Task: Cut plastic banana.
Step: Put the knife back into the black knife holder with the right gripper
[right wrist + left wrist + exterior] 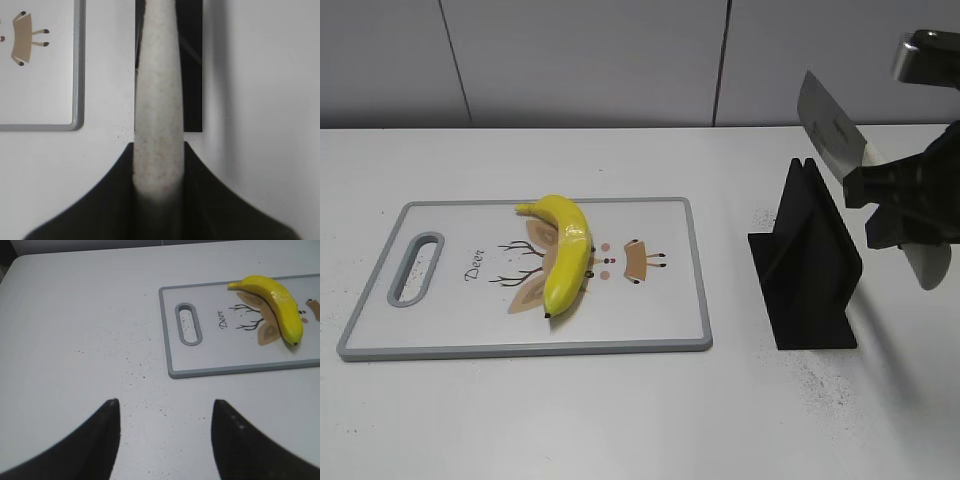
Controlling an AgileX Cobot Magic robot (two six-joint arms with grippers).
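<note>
a white tabletop (620, 420) backed by pale grey wall panels carries a white, grey-rimmed plastic cutting board (690, 280) printed with a deer drawing. the glossy yellow plastic banana (566, 254) lies whole on the board, near its middle, curved over the print. well to the right of the board stands a black slotted knife stand (807, 262). above the stand, the right gripper (880, 195) is clamped on the speckled off-white handle (157, 100) of a steel-bladed knife (830, 130), blade raised. off the board's handle-slot end, the left gripper (165, 412) hangs with its fingers spread wide, holding nothing.
</note>
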